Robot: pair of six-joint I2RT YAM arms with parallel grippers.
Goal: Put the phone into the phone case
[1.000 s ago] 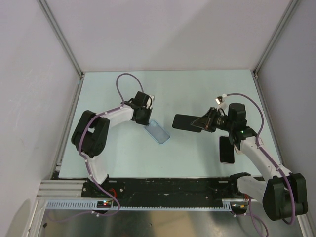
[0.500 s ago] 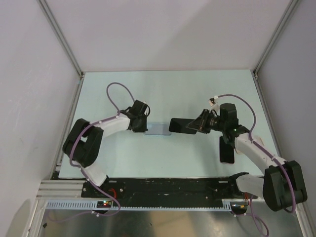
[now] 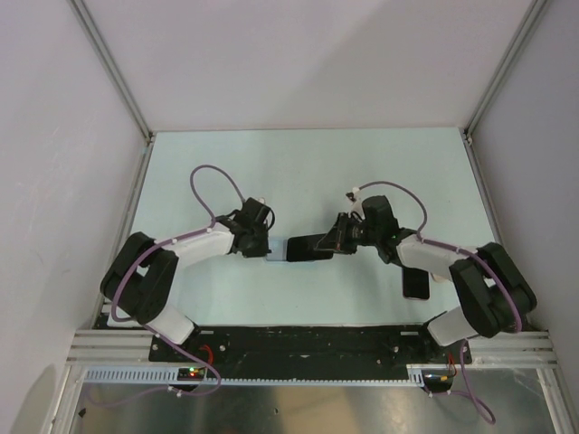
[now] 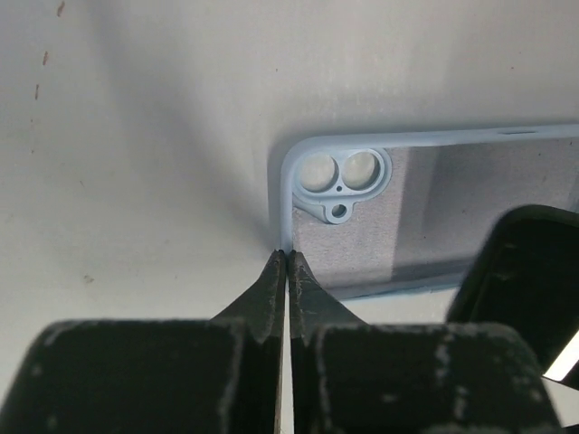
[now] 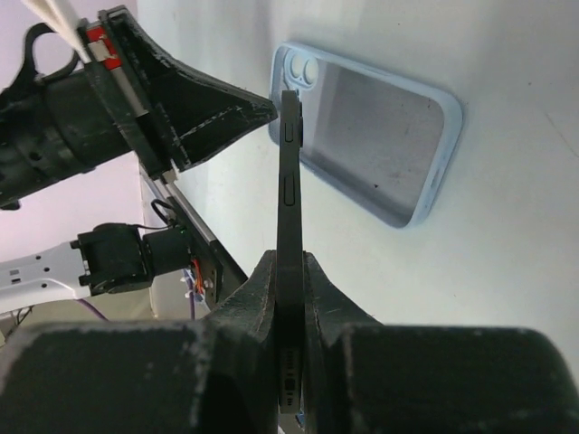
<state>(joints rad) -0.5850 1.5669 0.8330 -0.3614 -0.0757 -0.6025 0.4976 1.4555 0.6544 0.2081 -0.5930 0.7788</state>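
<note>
The phone case [image 4: 434, 217], a pale blue shell with a grey lining and three round camera cut-outs at one corner, lies open side up on the bench [image 3: 362, 163]. The left gripper [image 4: 286, 258] has its jaws closed to a hairline, their tips touching the rim beside the cut-outs. The right gripper [image 5: 289, 262] has its jaws clamped on the phone [image 5: 289, 181], a slim black slab with side buttons, which reaches out broad face up beyond the jaws, over the case's end away from the cut-outs.

Left jaws pressed together, tips low; right jaws clamped.
</note>
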